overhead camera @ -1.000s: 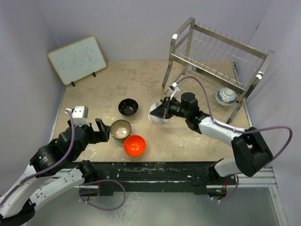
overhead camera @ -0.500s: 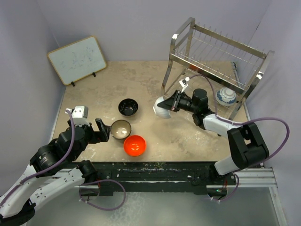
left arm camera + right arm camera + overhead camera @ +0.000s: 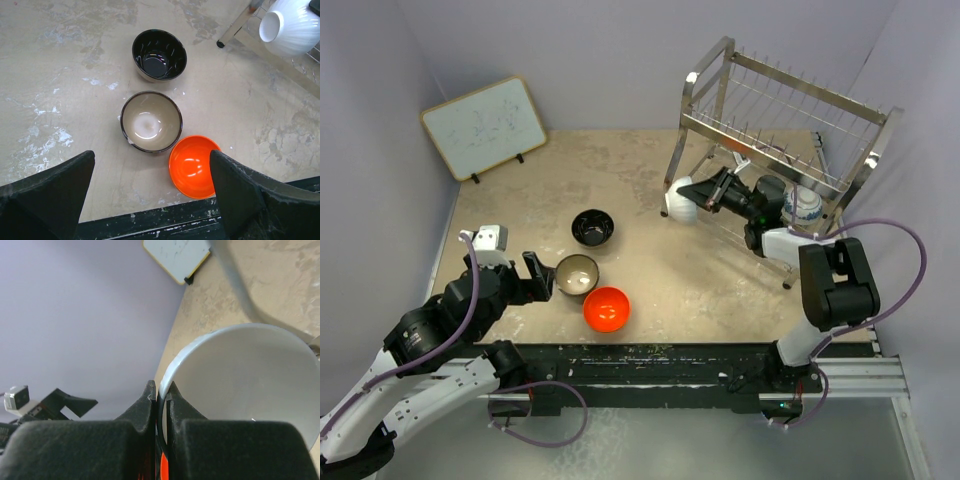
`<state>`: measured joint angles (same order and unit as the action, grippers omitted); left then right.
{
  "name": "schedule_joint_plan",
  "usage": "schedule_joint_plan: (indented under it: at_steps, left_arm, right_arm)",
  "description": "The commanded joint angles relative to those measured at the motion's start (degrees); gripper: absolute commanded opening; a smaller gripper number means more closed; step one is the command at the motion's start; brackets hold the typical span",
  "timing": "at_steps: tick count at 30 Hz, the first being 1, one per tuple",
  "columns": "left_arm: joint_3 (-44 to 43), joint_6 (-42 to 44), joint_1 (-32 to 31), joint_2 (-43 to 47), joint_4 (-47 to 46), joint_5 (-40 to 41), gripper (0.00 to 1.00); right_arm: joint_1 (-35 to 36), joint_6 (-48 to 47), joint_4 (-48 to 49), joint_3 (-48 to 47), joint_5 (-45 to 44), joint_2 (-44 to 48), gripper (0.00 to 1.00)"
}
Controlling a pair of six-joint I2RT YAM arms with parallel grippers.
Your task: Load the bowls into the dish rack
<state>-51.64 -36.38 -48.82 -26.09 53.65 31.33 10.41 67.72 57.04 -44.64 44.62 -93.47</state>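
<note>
White bowl (image 3: 682,198): is carried off the open table, away from the black bowl (image 3: 592,227), and is now held tipped on its side just beside the front left leg of the dish rack (image 3: 720,124).
Right gripper (image 3: 708,192): is swung toward the rack, the bowl's rim clamped throughout.
Right arm: is folded in closer to the rack.

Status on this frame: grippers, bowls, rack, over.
Right gripper shut on white bowl, at dish rack. Left gripper open above tan bowl. Patterned bowl racked. Nothing blocking.

Pale lilac walls (image 3: 620,60) enclose a mottled beige table (image 3: 620,170); a wood-framed whiteboard (image 3: 485,127) leans far left.
</note>
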Motion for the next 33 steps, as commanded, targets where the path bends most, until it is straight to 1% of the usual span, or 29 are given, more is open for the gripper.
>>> schedule_joint_plan:
  at_steps: [1, 5, 12, 17, 22, 33]
  left_arm:
    - [0.05, 0.01, -0.04, -0.69, -1.33, 0.57, 0.99]
    - [0.05, 0.16, -0.05, -1.13, -1.37, 0.51, 0.99]
    - [0.03, 0.12, -0.04, -1.64, -1.34, 0.47, 0.99]
    - [-0.04, 0.13, -0.05, -1.94, -1.33, 0.46, 0.99]
    - [-0.04, -0.04, -0.05, -1.96, -1.25, 0.58, 0.99]
    - [-0.03, -0.09, -0.01, -2.10, -1.26, 0.75, 0.99]
  right_arm:
    - [-2.07, 6.16, 12.47, -4.58, 2.19, -1.68, 0.00]
    - [-3.76, 9.41, 17.53, -6.26, 2.03, -4.60, 0.00]
    - [-7.45, 11.03, 19.59, -9.02, -1.47, -8.31, 0.00]
    - [-9.00, 13.55, 23.19, -12.30, -2.80, -14.26, 0.00]
    - [-9.18, 17.82, 29.31, -16.17, -4.18, -19.70, 0.00]
    - [-9.18, 20.16, 29.56, -20.10, -7.60, -25.27, 0.00]
